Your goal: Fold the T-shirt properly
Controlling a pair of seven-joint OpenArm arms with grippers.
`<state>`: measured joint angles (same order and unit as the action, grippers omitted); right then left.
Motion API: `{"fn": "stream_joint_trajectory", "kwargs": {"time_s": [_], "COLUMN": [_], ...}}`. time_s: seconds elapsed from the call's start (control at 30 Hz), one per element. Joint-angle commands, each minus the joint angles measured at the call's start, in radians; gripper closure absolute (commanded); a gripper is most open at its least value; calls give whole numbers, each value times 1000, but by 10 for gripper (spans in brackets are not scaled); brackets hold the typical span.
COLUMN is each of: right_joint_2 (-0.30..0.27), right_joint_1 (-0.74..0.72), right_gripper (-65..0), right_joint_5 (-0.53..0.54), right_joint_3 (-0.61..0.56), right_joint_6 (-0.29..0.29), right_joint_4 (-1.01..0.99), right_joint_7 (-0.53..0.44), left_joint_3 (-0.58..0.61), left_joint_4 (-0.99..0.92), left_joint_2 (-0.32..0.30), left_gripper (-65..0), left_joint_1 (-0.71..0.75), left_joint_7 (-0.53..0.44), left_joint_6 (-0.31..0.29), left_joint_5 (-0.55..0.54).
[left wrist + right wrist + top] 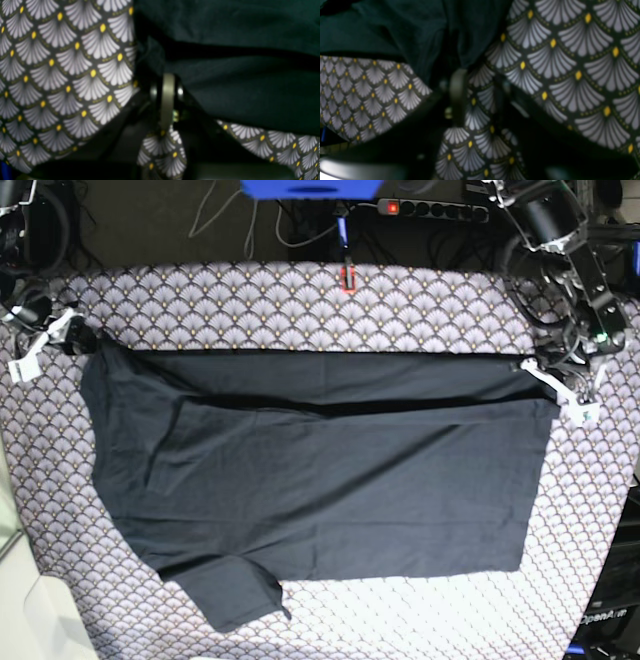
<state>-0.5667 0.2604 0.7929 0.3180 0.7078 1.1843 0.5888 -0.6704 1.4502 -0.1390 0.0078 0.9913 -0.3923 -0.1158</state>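
The dark T-shirt (330,480) lies flat on the scallop-patterned tablecloth (300,305), its top edge folded down into a long band and one sleeve pointing to the near left. My left gripper (548,375) sits at the shirt's far right corner. In the left wrist view its fingers (167,82) are pressed together with the T-shirt (237,87) bunched at their tips. At the shirt's far left corner is my right gripper (72,335). In the right wrist view its jaws (480,77) stand apart over bare cloth, and the T-shirt (395,30) lies just beyond them.
Past the table's far edge lie a power strip (430,210), cables and a blue object (310,188). A small red item (347,277) sits at the far middle of the cloth. Patterned cloth surrounds the shirt on all sides.
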Motion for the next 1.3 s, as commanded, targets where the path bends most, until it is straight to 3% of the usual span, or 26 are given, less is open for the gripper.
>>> {"fn": "stream_joint_trajectory", "kwargs": {"time_s": [0.0,0.1,0.3,0.57,1.03,1.27], "right_joint_2": [-19,-20,-17,30,32,66], "right_joint_1": [-3,-19,-22,-65,-186,-217], "right_gripper": [-270,-319,-336,-359,-359,-358], "right_joint_5": [-28,-26,-25,-30,-30,-26], "right_joint_3": [8,11,71,218,215,215], "right_joint_6": [-10,-10,-10,-10,-10,-10], "right_joint_4": [1,1,1,-1,1,4], "right_joint_7": [23,23,32,171,372,443], "left_joint_3": [-2,-2,2,5,-2,-2], "left_joint_4": [13,-4,-56,-82,-75,-76], "left_joint_2": [-14,-14,-20,-17,-11,14], "left_gripper": [0,0,0,0,0,0], "left_joint_1": [-4,2,-4,-4,16,17], "left_joint_7": [-9,-15,-18,-55,-50,-58], "left_joint_6": [3,3,-3,-4,-1,0], "left_joint_5": [5,5,5,5,0,5]}}
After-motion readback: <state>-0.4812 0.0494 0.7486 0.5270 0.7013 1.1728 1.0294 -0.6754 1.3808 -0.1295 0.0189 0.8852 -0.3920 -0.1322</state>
